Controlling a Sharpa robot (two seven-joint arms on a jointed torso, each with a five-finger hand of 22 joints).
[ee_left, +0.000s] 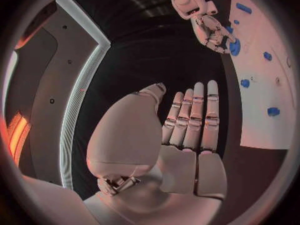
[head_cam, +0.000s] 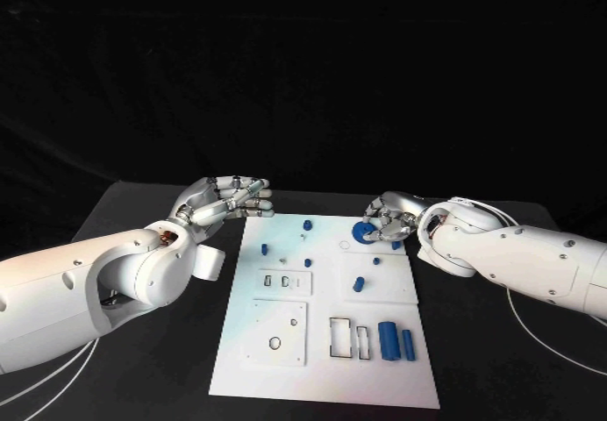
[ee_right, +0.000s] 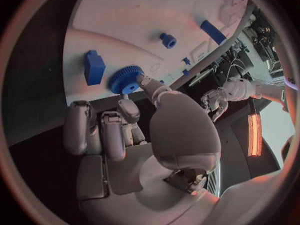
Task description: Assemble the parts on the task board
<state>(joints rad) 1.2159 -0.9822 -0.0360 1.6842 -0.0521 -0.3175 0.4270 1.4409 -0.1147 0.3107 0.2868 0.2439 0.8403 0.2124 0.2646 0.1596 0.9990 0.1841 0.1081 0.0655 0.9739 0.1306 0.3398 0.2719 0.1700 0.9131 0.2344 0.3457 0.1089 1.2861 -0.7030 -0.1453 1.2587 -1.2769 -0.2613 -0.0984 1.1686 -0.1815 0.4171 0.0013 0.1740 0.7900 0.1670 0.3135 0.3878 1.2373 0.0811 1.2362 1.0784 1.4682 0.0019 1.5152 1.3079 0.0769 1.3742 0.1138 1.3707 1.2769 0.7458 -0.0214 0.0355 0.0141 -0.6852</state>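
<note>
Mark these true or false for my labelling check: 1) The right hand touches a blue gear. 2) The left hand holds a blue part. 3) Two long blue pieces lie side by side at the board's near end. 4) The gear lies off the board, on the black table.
1) True: the right hand has a fingertip on the blue gear.
2) False: the left hand holds nothing, fingers apart.
3) True: the two long blue pieces lie together on the task board.
4) False: the gear is on the board.

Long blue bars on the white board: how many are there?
2. The longer blue bar lies by the rectangular cut-outs on the white task board; the shorter blue bar lies beside it. The right hand might hide others.
</note>
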